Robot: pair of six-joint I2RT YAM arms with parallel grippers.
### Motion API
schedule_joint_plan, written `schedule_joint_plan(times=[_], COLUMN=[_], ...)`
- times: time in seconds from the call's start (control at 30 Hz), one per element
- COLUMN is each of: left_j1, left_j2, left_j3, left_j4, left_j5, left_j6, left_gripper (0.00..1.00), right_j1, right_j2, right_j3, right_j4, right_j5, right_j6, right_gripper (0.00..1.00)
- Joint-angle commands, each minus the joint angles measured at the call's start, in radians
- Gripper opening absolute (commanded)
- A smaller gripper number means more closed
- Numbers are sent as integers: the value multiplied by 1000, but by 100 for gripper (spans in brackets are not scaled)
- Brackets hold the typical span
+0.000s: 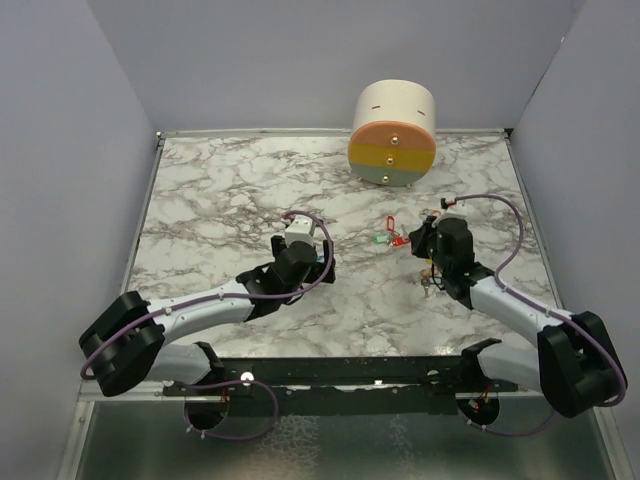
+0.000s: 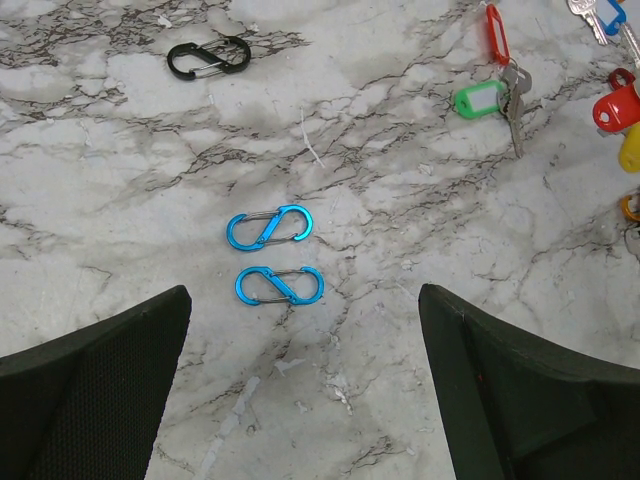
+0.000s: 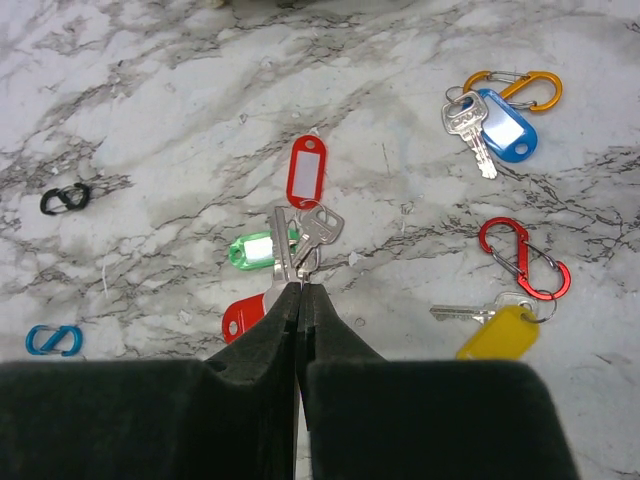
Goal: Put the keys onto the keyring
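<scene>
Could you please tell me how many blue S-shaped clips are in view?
2, on the table ahead of the left fingers: farther clip, nearer clip. Others may be hidden.

- The top view looks down from above and behind both arm bases, far enough to show the whole table (image 1: pixel 200 190).
- The left wrist view looks closely down past the left claw (image 2: pixel 303 292).
- The right wrist view looks closely over the right claw (image 3: pixel 300 288).
- Both wrist views share the red- and green-tagged keys (image 2: pixel 513 95) and black clip (image 2: pixel 208 58).
</scene>
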Motion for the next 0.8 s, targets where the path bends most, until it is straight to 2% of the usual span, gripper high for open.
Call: schedule_joint_plan(times=[0.0, 0.33, 0.77], left_j1=[4, 5, 6], left_j2=[-44, -56, -61], left_j3=[-23, -18, -21], left_j4=[66, 73, 74], left_j5=[32, 36, 42], left_j6=[10, 29, 26], left_gripper=[98, 98, 98], right_j1=[-7, -5, -5], right_j2=[-71, -148, -320], right_j3=[-36, -78, -5], right_j4=[80, 131, -11], right_j5=[-61, -101, 3], right_j6=[-23, -19, -77], right_gripper=[1, 1, 1])
